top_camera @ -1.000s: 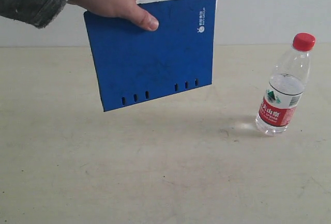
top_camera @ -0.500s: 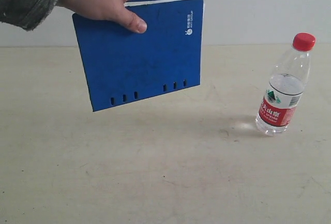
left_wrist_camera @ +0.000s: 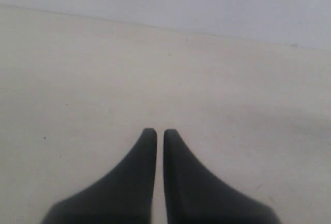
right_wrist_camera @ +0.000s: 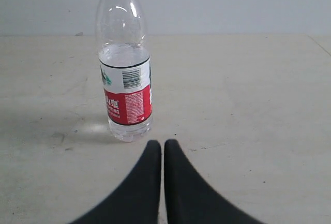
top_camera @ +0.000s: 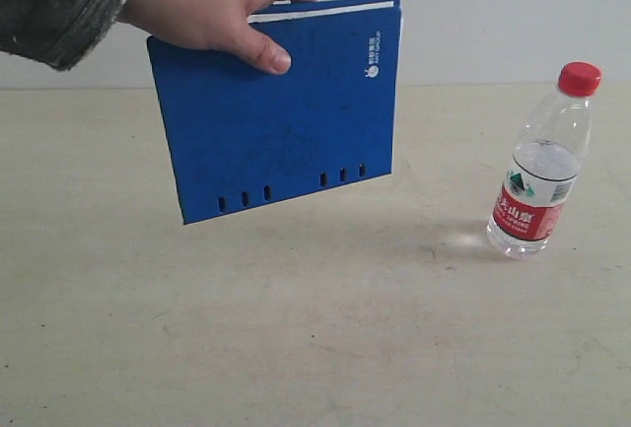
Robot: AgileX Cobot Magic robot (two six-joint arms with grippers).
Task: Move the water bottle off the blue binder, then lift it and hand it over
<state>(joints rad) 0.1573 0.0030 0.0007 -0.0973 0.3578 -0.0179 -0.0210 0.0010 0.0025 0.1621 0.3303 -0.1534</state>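
Note:
The water bottle [top_camera: 540,169], clear with a red cap and red-and-white label, stands upright on the table at the right; the right wrist view shows the water bottle [right_wrist_camera: 124,63] just beyond my right gripper [right_wrist_camera: 159,144], which is shut and empty, a short gap from it. The blue binder [top_camera: 281,111] hangs in the air at the upper left, held by a person's hand [top_camera: 212,3] at its top edge. My left gripper [left_wrist_camera: 156,132] is shut over bare table with nothing in it. Neither gripper shows in the exterior view.
The beige table [top_camera: 315,328] stretches across the scene, with a pale wall [top_camera: 493,13] behind it. A grey sleeve [top_camera: 59,3] reaches in from the upper left corner.
The hand has shifted the binder slightly right and down again after moving it left. The bottle has not moved.

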